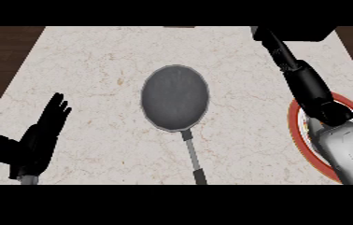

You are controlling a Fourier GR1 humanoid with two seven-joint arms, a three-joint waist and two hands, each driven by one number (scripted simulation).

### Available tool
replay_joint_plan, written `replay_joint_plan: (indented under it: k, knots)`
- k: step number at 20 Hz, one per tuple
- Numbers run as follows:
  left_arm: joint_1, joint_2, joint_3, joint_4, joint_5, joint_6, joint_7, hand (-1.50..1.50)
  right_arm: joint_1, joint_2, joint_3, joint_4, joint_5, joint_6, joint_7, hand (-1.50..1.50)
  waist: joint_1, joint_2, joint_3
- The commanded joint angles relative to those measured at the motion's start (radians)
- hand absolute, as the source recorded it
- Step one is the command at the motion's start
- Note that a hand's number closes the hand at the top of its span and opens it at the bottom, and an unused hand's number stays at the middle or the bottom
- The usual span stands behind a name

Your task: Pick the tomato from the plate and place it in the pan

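The pan sits mid-counter, handle toward 6 o'clock, nothing in it. The plate lies at 3 o'clock, mostly hidden under the right forearm; no tomato shows. Whether the right hand holds anything cannot be told. The left hand rests at 8 o'clock, fingers straight.

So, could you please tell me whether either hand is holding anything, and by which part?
The open left hand holds nothing. The right hand, over the red-rimmed plate, cannot be judged.
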Motion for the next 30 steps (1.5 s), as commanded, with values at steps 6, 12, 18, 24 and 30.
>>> replay_joint_plan:
  k: [6, 12, 18, 24, 30]
  knots:
    - [0.038, 0.118, -0.013, 0.002, -0.178, 0.059, -0.024, 0.00, 0.091, 0.014, -0.466, 0.218, -0.165, -0.356, 0.075, -1.50, -0.097, 0.002, -0.005]
    - [0.050, 0.097, -0.051, -0.004, -0.193, 0.076, 0.025, 0.00, 0.316, -0.009, -0.558, 0.343, -0.088, -0.652, 0.313, -1.50, -0.129, -0.013, -0.019]
    - [0.009, 0.066, -0.123, -0.036, -0.270, 0.103, 0.066, 0.00, 0.501, -0.240, -0.368, 0.198, 0.095, -0.571, 0.612, -1.50, -0.068, -0.009, -0.023]
    - [0.030, 0.054, -0.136, -0.066, -0.285, 0.092, 0.087, 0.00, 0.549, -0.429, -0.383, -0.008, 0.006, -0.307, 0.832, -1.50, -0.045, -0.011, -0.020]
    - [-0.054, 0.033, -0.128, -0.022, -0.325, 0.086, 0.127, 0.00, 0.436, -0.467, -0.359, -0.071, -0.065, -0.137, 0.971, -1.50, -0.033, -0.005, -0.018]
